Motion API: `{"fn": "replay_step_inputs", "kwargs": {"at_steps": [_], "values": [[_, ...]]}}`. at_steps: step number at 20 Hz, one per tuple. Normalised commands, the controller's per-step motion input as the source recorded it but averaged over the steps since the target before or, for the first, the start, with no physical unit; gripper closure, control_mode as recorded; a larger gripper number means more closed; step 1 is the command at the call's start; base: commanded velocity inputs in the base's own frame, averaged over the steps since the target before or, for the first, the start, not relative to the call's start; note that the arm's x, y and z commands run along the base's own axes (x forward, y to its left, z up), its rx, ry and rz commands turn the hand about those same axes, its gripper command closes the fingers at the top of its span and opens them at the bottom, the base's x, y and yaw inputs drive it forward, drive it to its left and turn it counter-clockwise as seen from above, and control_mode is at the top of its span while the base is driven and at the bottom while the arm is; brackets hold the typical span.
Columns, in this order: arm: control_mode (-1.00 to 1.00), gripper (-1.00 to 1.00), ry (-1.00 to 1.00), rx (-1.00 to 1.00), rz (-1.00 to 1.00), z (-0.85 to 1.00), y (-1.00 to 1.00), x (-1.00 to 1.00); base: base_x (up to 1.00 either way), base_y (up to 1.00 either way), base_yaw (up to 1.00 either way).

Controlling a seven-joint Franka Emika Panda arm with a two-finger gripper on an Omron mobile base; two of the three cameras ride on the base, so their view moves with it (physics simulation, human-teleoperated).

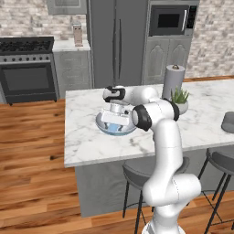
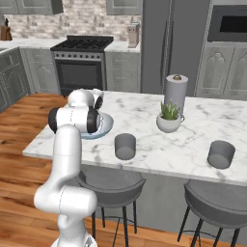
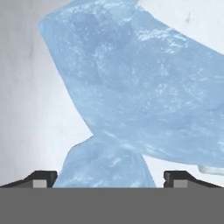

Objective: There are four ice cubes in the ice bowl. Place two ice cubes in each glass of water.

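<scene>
My gripper (image 1: 114, 123) reaches down into the ice bowl (image 1: 101, 126), a wide grey-blue-rimmed bowl on the marble island's near left part. In the hand view pale-blue ice cubes sit right against the camera: a large one (image 3: 144, 87) across the top and a smaller one (image 3: 105, 166) rising between my fingertips (image 3: 42, 179), which stand wide apart, open, gripper (image 3: 109, 179). One dark-grey glass of water (image 2: 125, 146) stands just right of the ice bowl (image 2: 107, 124) near the front edge; the other glass (image 2: 221, 154) stands far right, also seen as glass (image 1: 228, 122).
A paper-towel roll (image 2: 176, 91) and a small white pot with a green plant (image 2: 169, 121) stand mid-island behind the glasses. Grey stools (image 2: 111, 185) sit under the island's front edge. A stove and fridge line the far wall.
</scene>
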Motion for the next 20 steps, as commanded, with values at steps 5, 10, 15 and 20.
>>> {"fn": "replay_step_inputs", "kwargs": {"at_steps": [5, 10, 15, 20], "values": [[-1.0, -1.0, 0.0, 0.0, 0.0, -0.02, 0.0, 0.0, 0.0, 0.0, 0.0], [-1.0, 1.0, 0.0, 0.0, 0.02, 0.0, 0.0, 0.0, 0.0, 0.0, 0.0], [-1.0, 1.0, 0.0, 0.0, 0.05, 0.01, 0.0, 0.0, 0.0, 0.0, 0.0], [-1.0, 1.0, 0.0, 0.0, 0.1, 0.27, 0.0, -0.12, 0.0, 0.0, 0.0]]}}
